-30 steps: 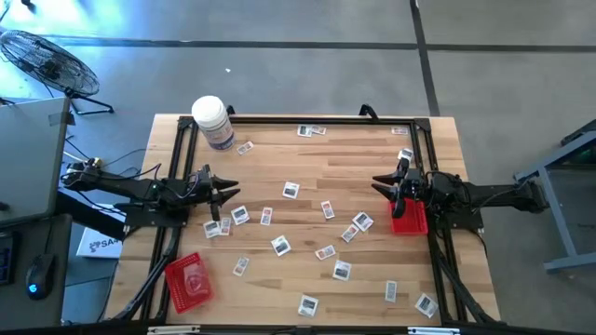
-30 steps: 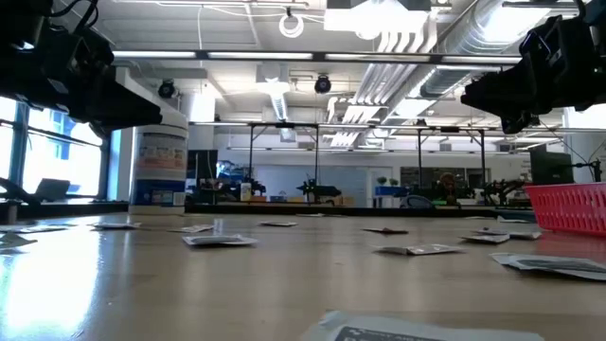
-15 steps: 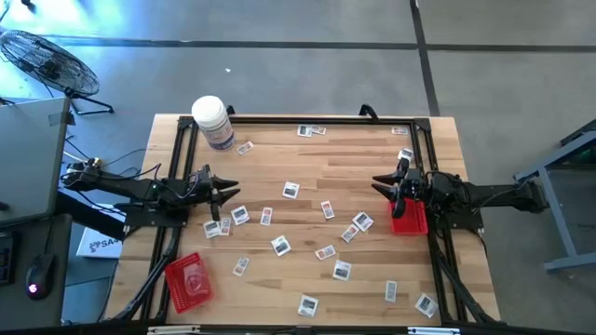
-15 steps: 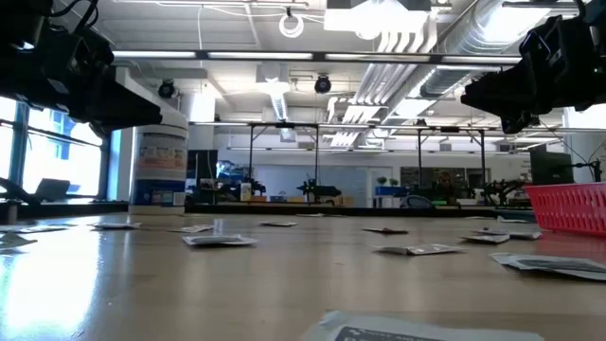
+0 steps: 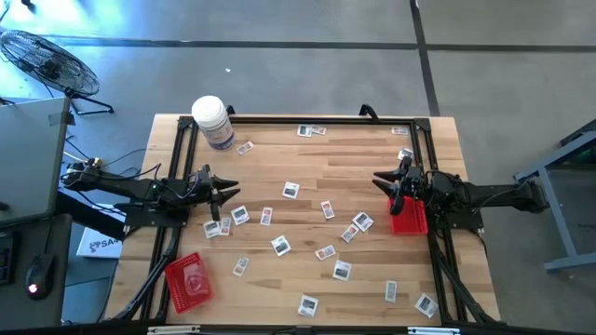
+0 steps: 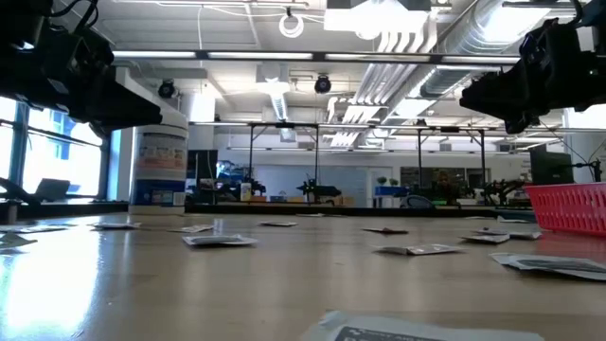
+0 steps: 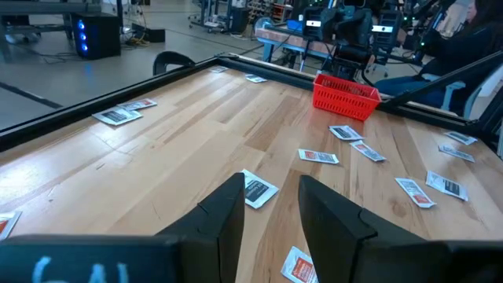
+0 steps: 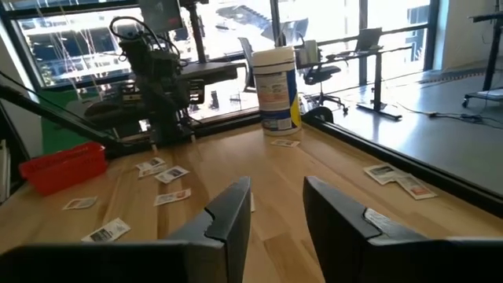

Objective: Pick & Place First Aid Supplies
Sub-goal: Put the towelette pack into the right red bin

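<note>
Item 1, nearest the low camera: one packet at the desk's front edge, flat and blurred. More first aid packets lie scattered over the wooden desk, some in touching or overlapping pairs and none in a claw.

Item 2, mid-desk, left side: left claw, raised above the surface, fingers parted with nothing between them. A small group of packets lies just beside and below its tips. In its own wrist view one packet shows on the desk in the gap ahead of its fingers.

Item 3, mid-desk, right side: right claw, also held off the surface, fingers apart and empty, hanging next to a red tray at the desk's right rail.

Item 4, front left corner: second red tray; whether it holds anything cannot be told.

Item 5, far left corner: white jar, upright, with one packet just beside it.

Change over the last second: almost none. The right claw shifts very slightly; the left is unmoved, and every packet lies where it was. Judgement: sorting has barely begun, and the left claw looks best placed for a first pick.
</note>
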Motion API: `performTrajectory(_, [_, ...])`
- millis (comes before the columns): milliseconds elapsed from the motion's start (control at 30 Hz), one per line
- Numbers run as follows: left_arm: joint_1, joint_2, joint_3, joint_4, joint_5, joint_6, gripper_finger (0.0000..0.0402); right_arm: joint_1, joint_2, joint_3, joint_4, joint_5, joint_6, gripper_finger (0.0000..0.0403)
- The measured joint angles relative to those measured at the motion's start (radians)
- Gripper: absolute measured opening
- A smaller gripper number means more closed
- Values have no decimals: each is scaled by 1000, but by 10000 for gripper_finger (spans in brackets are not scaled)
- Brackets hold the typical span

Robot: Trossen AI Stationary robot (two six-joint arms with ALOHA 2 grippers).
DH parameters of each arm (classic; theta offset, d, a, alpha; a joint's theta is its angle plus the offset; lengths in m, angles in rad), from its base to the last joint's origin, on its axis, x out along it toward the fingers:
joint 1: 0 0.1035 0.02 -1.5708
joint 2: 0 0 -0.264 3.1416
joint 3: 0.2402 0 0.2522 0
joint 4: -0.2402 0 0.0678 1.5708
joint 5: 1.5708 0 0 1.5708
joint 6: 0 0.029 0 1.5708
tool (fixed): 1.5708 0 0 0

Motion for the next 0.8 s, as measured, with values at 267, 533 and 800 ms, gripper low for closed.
performTrajectory(267, [0,0,0,0,0,0,119,0,0,0,69,11,-1,113])
performTrajectory(533, [0,0,0,0,0,0,119,0,0,0,301,36,15,113])
performTrajectory(800, [0,0,0,0,0,0,119,0,4,0,406,242,-43,113])
